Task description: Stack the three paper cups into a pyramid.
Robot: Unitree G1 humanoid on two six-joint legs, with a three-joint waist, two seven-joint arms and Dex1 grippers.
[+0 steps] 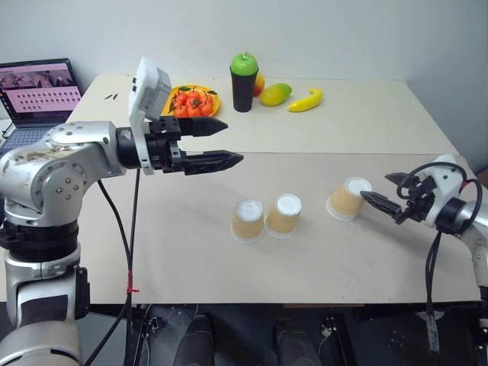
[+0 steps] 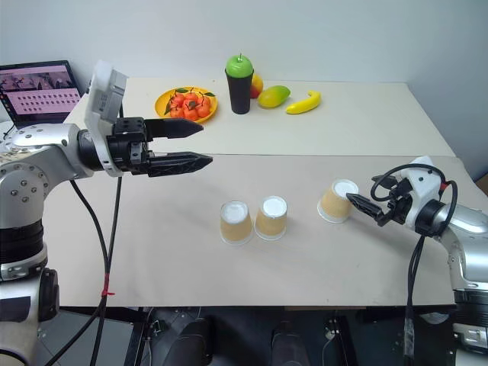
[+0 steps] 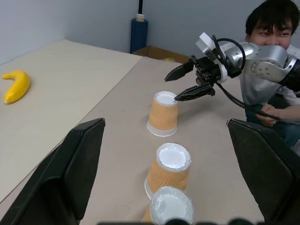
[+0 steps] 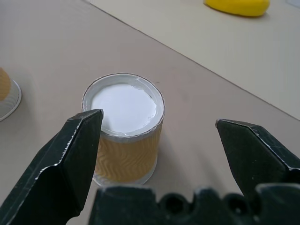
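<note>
Three paper cups stand upside down on the table, white bottoms up, none stacked. Two of them, one cup (image 1: 248,220) and its neighbour (image 1: 284,215), sit side by side and just touching, toward the table's front edge near its middle. The third cup (image 1: 348,198) stands apart from that pair, nearer the right edge.

The right gripper (image 1: 386,192) is at that third cup with its fingers spread wide; one fingertip lies at the cup's rim, though contact is hard to judge. The left gripper (image 1: 225,142) hangs above the table, to the left of the pair, its two fingers parted and empty.

Along the far edge are one black tumbler with a green apple on top, one orange plate of red fruit (image 1: 194,101), one mango (image 1: 275,94) and one banana (image 1: 306,101); another fruit is mostly hidden behind the tumbler. One laptop (image 1: 38,99), cut off by the frame, sits off the far left corner. The table (image 1: 366,130) is pale beige, the wall behind it plain. A person (image 3: 276,70) sits past the right edge.
</note>
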